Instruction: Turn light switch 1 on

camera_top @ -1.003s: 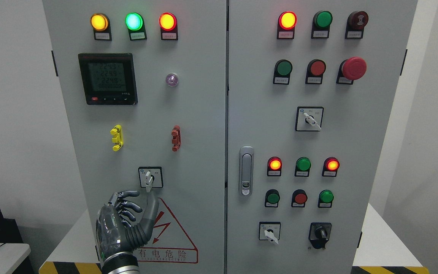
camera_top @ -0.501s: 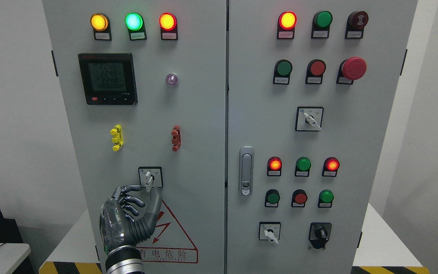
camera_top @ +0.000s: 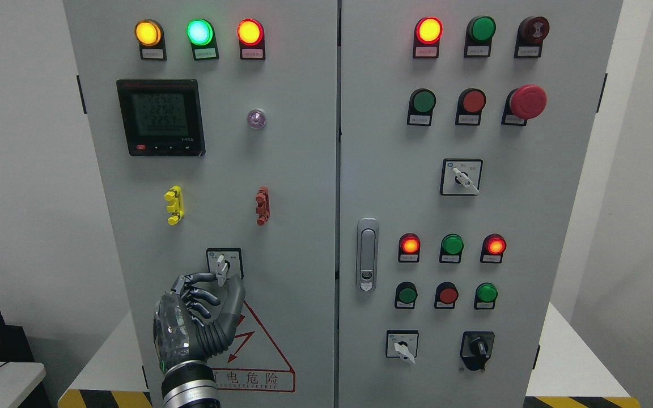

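Gunmetal-grey jointed fingers (camera_top: 199, 281) of the left hand (camera_top: 199, 314) curl toward a small white lever of the rotary selector switch (camera_top: 221, 267), which sits on a square white plate with a black frame low on the left door. The index fingertip comes in from the left and the thumb rises on the right, so the lever's lower end lies between them; they are partly closed around it, though whether they truly press it or only touch cannot be told. The other fingers are folded under the index. The lever points roughly straight down, tilted slightly.

Behind the fingers, the hand's clear, glossy back and its ribbed metal wrist come up from the bottom edge, left of the middle. The palm covers part of a red-outlined triangular warning sign (camera_top: 264, 354) with a lightning bolt and Chinese characters.

Above the switch, well apart from it, a yellow plastic clip (camera_top: 174, 205) and a dark red plastic clip (camera_top: 262, 205) are fixed to the pale grey metal cabinet (camera_top: 292, 170). Higher still are a black-framed digital meter (camera_top: 161, 117) and a row of three lit lamps: amber (camera_top: 148, 33), green (camera_top: 199, 32) and red (camera_top: 250, 32).
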Robot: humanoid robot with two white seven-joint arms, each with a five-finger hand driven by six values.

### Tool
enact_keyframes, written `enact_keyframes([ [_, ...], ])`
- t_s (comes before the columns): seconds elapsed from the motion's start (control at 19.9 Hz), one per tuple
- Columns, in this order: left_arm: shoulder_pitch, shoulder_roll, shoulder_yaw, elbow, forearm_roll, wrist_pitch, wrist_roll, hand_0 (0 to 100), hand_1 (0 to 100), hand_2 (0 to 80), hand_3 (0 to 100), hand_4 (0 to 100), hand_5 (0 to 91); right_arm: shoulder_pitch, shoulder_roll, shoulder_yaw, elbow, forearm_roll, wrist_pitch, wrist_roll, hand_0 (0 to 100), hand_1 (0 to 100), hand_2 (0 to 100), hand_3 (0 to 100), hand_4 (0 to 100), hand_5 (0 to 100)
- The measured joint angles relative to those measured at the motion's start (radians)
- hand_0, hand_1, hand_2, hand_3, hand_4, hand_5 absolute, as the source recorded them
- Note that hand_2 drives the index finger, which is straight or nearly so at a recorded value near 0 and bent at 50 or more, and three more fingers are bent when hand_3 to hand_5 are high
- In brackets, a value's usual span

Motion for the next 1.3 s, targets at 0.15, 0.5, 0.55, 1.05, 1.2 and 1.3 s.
enact_keyframes([
  [0.15,-0.005,0.0,0.0,0.003,0.003,0.001,0.0,21,58,50.2,83,91,88.1,0.0,0.0,0.0,0.0,0.0,0.0,0.0,12,39,0,0,0,0],
  [0.5,-0.01,-0.002,0.001,0.008,0.011,0.02,0.002,21,57,51.1,84,91,88.2,0.0,0.0,0.0,0.0,0.0,0.0,0.0,12,39,0,0,0,0],
  [0.55,-0.011,-0.002,0.002,0.008,0.012,0.021,0.002,21,57,51.1,84,91,88.2,0.0,0.0,0.0,0.0,0.0,0.0,0.0,12,39,0,0,0,0],
  [1.05,-0.017,-0.003,0.008,0.009,0.017,0.022,0.004,21,56,51.1,84,91,88.3,0.0,0.0,0.0,0.0,0.0,0.0,0.0,12,39,0,0,0,0],
  [1.2,-0.027,-0.004,0.011,0.009,0.023,0.023,0.004,21,56,51.2,84,92,88.3,0.0,0.0,0.0,0.0,0.0,0.0,0.0,12,39,0,0,0,0],
  [1.3,-0.031,-0.004,0.012,0.009,0.026,0.023,0.005,21,56,51.2,85,91,88.3,0.0,0.0,0.0,0.0,0.0,0.0,0.0,12,39,0,0,0,0],
])
